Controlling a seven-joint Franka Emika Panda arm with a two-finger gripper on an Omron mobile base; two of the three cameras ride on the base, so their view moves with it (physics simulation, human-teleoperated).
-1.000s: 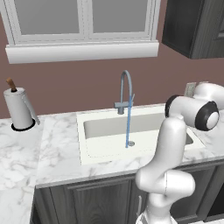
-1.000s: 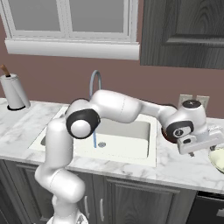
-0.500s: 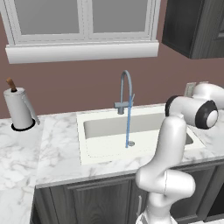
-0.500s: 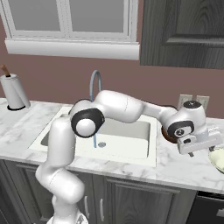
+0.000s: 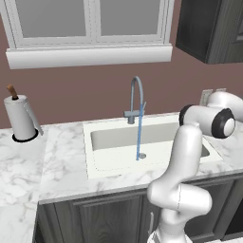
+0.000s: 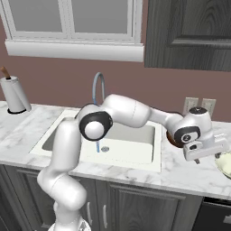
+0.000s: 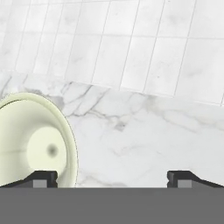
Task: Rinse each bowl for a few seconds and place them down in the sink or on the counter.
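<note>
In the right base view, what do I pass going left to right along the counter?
Paper towel roll → sink with running faucet → reddish-brown bowl behind the wrist → claw → pale bowl at the right edge.

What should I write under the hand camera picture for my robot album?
Open claw hovering over the counter, beside a pale yellow bowl.
</note>
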